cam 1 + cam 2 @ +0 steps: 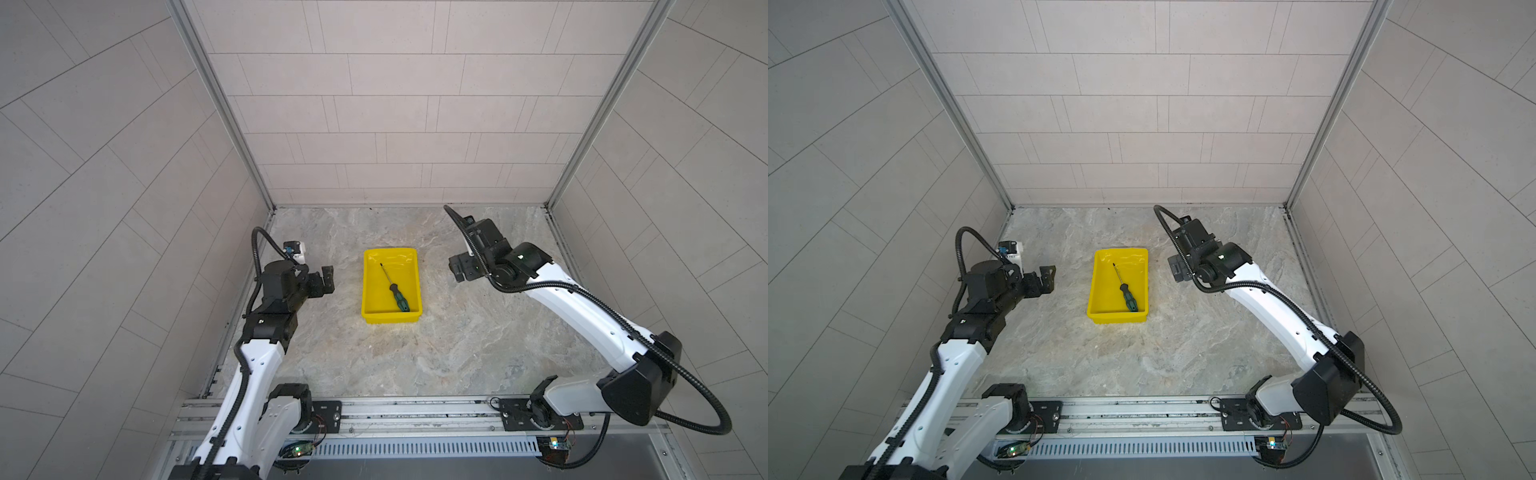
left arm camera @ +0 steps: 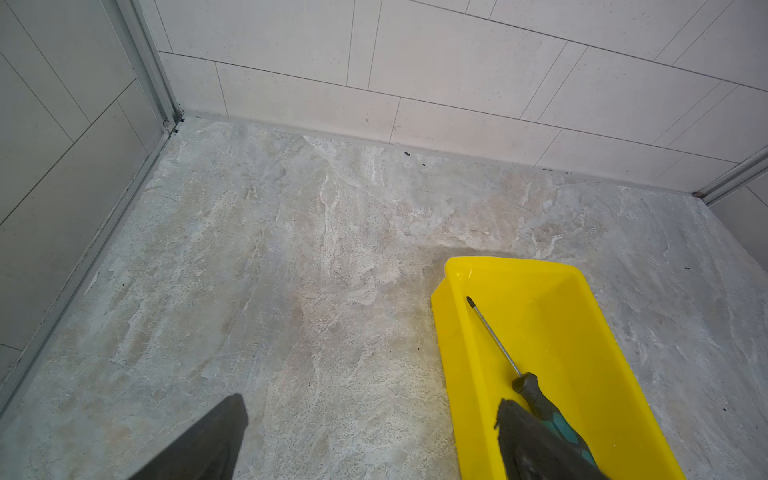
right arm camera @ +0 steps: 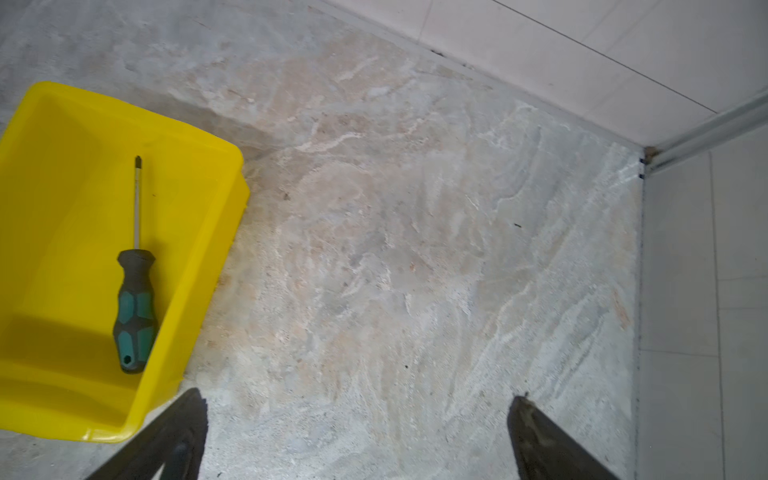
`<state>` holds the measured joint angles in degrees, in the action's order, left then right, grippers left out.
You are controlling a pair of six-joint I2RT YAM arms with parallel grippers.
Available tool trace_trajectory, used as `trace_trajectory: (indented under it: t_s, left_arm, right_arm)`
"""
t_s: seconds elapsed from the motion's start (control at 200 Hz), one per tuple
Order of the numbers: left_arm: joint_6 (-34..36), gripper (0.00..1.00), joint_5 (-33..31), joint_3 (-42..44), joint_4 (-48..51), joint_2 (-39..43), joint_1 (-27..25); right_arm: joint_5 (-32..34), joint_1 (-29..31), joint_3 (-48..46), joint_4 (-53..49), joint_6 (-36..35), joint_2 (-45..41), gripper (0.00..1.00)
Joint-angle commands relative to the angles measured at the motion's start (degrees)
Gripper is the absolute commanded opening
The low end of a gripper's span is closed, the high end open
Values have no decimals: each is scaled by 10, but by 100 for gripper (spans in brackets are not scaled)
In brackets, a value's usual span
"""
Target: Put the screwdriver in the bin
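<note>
The yellow bin (image 1: 374, 291) (image 1: 1100, 291) sits mid-table. The screwdriver (image 1: 395, 291) (image 1: 1126, 293) lies flat inside it, green handle at the near end and shaft pointing away. My left gripper (image 1: 328, 280) (image 1: 1048, 279) hovers left of the bin, open and empty. My right gripper (image 1: 456, 269) (image 1: 1177, 268) hangs right of the bin, open and empty. In the left wrist view the gripper (image 2: 370, 403) spreads wide, and one finger hides the end of the screwdriver (image 2: 536, 395) in the bin (image 2: 582, 332). The right wrist view shows its gripper (image 3: 357, 397) over bare table beside the bin (image 3: 62, 208) and screwdriver (image 3: 135, 307).
Tiled walls (image 1: 395, 124) close in the marbled table (image 1: 415, 353) on the back, left and right. A metal rail (image 1: 415, 411) carrying both arm bases runs along the front edge.
</note>
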<state>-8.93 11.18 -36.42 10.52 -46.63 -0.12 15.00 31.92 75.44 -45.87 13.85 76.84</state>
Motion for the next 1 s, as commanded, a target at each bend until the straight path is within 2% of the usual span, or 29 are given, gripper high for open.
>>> trace_trajectory:
  t_s: [0.0, 0.195, 0.315, 0.41, 0.49, 0.591, 0.711, 0.766, 0.921, 0.996]
  left_arm:
    - [5, 100, -3, 41, -92, 43, 0]
    - [2, 100, -44, 100, -162, 87, 0]
    - [17, 100, -50, 109, -173, 82, -1]
    - [14, 100, -68, 110, -190, 69, -1]
    - [22, 100, -70, 109, -208, 54, -1]
    - [12, 100, -103, 119, -260, 25, -1]
    - [26, 100, -144, 146, -356, -48, -1]
    - [32, 100, -150, 156, -393, -81, 0]
    - [44, 100, -151, 181, -479, -175, 0]
    - [44, 100, -159, 204, -550, -217, -1]
  right_arm:
    - [46, -10, -34, 16, 17, -43, 100]
    - [62, -44, -82, 33, 42, -86, 100]
    - [64, -66, -92, 57, 48, -96, 100]
    - [103, -79, -104, 68, 61, -101, 100]
    - [95, -101, -111, 71, 61, -100, 100]
    - [82, -114, -122, 80, 54, -102, 100]
    - [114, -117, -154, 131, 27, -113, 100]
    - [136, -119, -171, 159, 18, -119, 100]
    - [126, -137, -217, 224, -56, -118, 100]
    - [117, -152, -256, 269, -65, -109, 100]
